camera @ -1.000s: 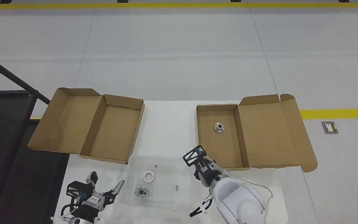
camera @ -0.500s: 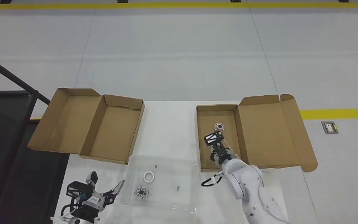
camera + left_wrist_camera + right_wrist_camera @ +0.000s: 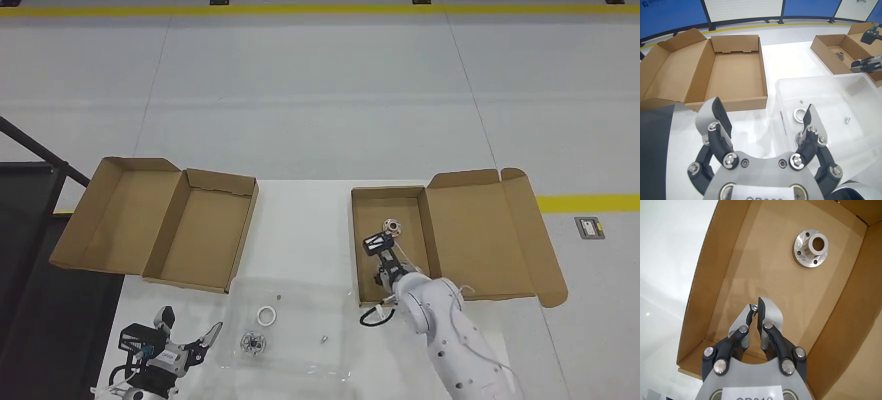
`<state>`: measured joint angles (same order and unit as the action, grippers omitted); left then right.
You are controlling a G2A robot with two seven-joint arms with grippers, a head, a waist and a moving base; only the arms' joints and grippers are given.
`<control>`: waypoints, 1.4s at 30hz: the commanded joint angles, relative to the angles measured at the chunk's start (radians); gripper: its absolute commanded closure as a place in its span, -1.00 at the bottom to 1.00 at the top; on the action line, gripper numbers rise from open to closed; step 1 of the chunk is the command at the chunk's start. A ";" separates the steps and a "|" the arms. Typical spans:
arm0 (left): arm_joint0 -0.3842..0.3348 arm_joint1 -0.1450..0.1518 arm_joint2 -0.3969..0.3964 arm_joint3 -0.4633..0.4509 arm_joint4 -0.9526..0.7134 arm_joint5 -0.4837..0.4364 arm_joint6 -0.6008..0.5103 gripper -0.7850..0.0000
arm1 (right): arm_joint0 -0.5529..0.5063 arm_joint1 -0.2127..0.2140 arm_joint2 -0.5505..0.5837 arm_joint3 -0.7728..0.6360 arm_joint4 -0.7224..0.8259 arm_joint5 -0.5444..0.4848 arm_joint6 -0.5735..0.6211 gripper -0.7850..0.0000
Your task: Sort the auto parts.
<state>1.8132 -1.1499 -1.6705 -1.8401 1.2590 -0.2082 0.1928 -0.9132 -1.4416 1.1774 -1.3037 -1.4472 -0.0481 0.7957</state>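
Note:
My right gripper (image 3: 754,306) is shut on a small silver screw (image 3: 754,308), held above the floor of the right cardboard box (image 3: 783,291). A silver flange hub (image 3: 811,250) lies farther in that box, also seen from above (image 3: 390,227) just beyond the right gripper (image 3: 380,250). My left gripper (image 3: 762,104) stands open at the table's front left, beside the clear plastic bin (image 3: 819,78). In the bin lie a metal ring (image 3: 799,115), another small screw (image 3: 847,120) and a round part (image 3: 797,137) half hidden behind a finger.
An open cardboard box (image 3: 205,240) with nothing in it sits at the back left, its lid flap spread outward. The right box's lid (image 3: 485,235) lies flat to its right. White tabletop (image 3: 300,225) separates the two boxes.
The right arm has swung from beside the clear bin to over the right box, carrying the screw. The left arm has stayed put.

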 commanded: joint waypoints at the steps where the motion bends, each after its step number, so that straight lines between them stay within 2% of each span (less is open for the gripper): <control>1: 0.000 0.000 0.000 0.000 0.000 0.000 0.000 -1.00 | 0.002 -0.001 -0.001 0.005 0.002 0.006 0.000 0.96; 6: 0.000 0.000 0.000 0.000 0.000 0.000 0.000 -1.00 | 0.002 -0.001 0.000 0.003 0.000 0.016 0.014 0.41; 8: 0.000 0.000 0.000 0.000 0.000 0.000 0.000 -1.00 | -0.001 0.000 0.003 -0.001 -0.001 0.016 0.016 0.12; 15: 0.000 0.000 0.000 0.000 0.000 0.000 0.000 -1.00 | -0.032 0.005 0.019 -0.055 -0.017 0.024 0.022 -0.02; 19: 0.000 0.000 0.000 0.000 0.000 0.000 0.000 -1.00 | -0.079 0.010 0.019 -0.153 -0.060 0.046 0.016 -0.08; 20: 0.000 0.000 0.000 0.000 0.000 0.000 0.000 -1.00 | -0.097 0.011 0.017 -0.193 -0.064 0.044 0.011 -0.18; 21: 0.000 0.000 0.000 0.000 0.000 0.000 0.000 -1.00 | -0.119 0.012 0.016 -0.237 -0.063 0.035 0.004 -0.47; 22: 0.000 0.000 0.000 0.000 0.000 0.000 0.000 -1.00 | -0.141 0.015 0.016 -0.283 -0.074 0.027 0.000 -0.54; 24: 0.000 0.000 0.000 0.000 0.000 0.000 0.000 -1.00 | -0.191 0.019 0.008 -0.382 -0.104 0.010 -0.003 -0.55; 28: 0.000 0.000 0.000 0.000 0.000 0.000 0.000 -1.00 | -0.271 0.029 -0.033 -0.551 -0.143 -0.110 0.001 -0.73; 32: 0.000 0.000 0.000 0.000 0.000 0.000 0.000 -1.00 | -0.280 0.034 -0.107 -0.607 -0.185 -0.279 0.050 -0.78; 34: 0.000 0.000 0.000 0.000 0.000 0.000 0.000 -1.00 | -0.263 0.034 -0.146 -0.600 -0.191 -0.353 0.076 -0.95; 35: 0.000 0.000 0.000 0.000 0.000 0.000 0.000 -1.00 | -0.250 0.033 -0.164 -0.589 -0.191 -0.387 0.092 -0.98; 42: 0.000 0.000 0.000 0.000 0.000 0.000 0.000 -1.00 | -0.129 0.017 -0.243 -0.419 -0.058 -0.553 0.183 -1.00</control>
<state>1.8132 -1.1499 -1.6705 -1.8401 1.2590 -0.2082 0.1928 -1.0618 -1.4221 0.9451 -1.7556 -1.5343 -0.5813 0.9754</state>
